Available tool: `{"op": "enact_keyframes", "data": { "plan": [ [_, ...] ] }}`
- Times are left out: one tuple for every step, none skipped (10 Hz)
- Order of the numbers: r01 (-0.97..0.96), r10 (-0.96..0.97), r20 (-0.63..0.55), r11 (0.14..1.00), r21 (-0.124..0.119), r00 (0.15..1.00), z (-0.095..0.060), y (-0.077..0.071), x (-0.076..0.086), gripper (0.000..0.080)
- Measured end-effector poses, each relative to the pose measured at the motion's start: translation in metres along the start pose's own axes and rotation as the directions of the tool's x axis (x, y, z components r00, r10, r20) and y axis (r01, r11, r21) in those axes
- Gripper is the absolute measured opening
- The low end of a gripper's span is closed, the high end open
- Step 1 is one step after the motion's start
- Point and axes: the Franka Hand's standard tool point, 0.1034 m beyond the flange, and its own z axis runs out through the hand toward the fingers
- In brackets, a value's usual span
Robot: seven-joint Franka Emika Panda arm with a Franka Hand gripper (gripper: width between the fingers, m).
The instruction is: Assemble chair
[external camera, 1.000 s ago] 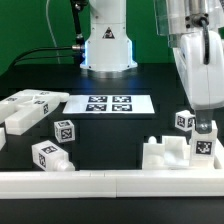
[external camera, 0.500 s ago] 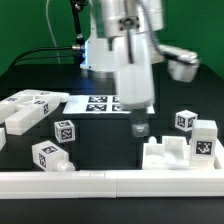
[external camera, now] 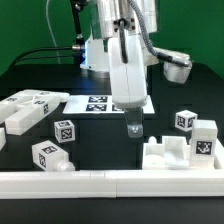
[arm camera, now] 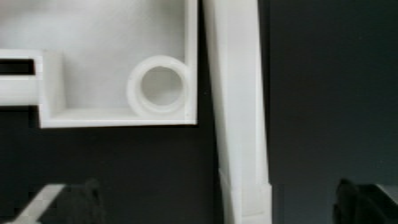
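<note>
The chair is in loose white tagged parts. Flat panels (external camera: 25, 106) and two small blocks (external camera: 63, 130) (external camera: 49, 155) lie at the exterior view's left. Two tagged blocks (external camera: 185, 120) (external camera: 205, 138) and a stepped white piece (external camera: 165, 155) sit at its right. My gripper (external camera: 133, 129) hangs open over the dark table in the middle, just in front of the marker board (external camera: 105, 103), holding nothing. In the wrist view a white part with a round hole (arm camera: 107, 100) lies beside a long white strip (arm camera: 237, 100), and my gripper (arm camera: 217, 205) shows only its dark fingertips (arm camera: 71, 205).
A long white border rail (external camera: 100, 181) runs along the table's front edge, with the stepped piece against it. The arm's white base (external camera: 108, 48) stands at the back, with black cables to its left.
The arm has swung from the exterior view's right side to the middle. The gripper now hangs in front of the marker board, still open. No part has moved.
</note>
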Motion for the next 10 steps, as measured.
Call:
{"op": "enact_keyframes", "data": {
  "plan": [
    [-0.038, 0.039, -0.006, 0.999, 0.021, 0.999, 0.003, 0.005, 0.032, 0.0649],
    [-0.051, 0.051, -0.015, 0.998, 0.03, 0.999, 0.004, 0.013, 0.054, 0.0649],
    [-0.065, 0.066, -0.016, 0.997, 0.032, 0.998, 0.006, 0.019, 0.071, 0.0649],
    [-0.07, 0.07, -0.023, 0.997, 0.031, 0.997, 0.009, 0.021, 0.078, 0.0649],
    [-0.064, 0.065, -0.021, 0.997, 0.031, 0.998, 0.009, 0.021, 0.074, 0.0649],
    [-0.062, 0.063, -0.021, 0.998, 0.03, 0.998, 0.009, 0.021, 0.073, 0.0649],
    [-0.062, 0.063, -0.021, 0.998, 0.029, 0.998, 0.01, 0.021, 0.074, 0.0649],
    [-0.064, 0.064, -0.022, 0.998, 0.028, 0.998, 0.01, 0.022, 0.076, 0.0649],
    [-0.077, 0.078, -0.027, 0.996, 0.046, 0.997, 0.014, 0.025, 0.093, 0.0649],
    [-0.107, 0.109, -0.03, 0.993, 0.053, 0.994, 0.019, 0.032, 0.112, 0.0649]
  ]
}}
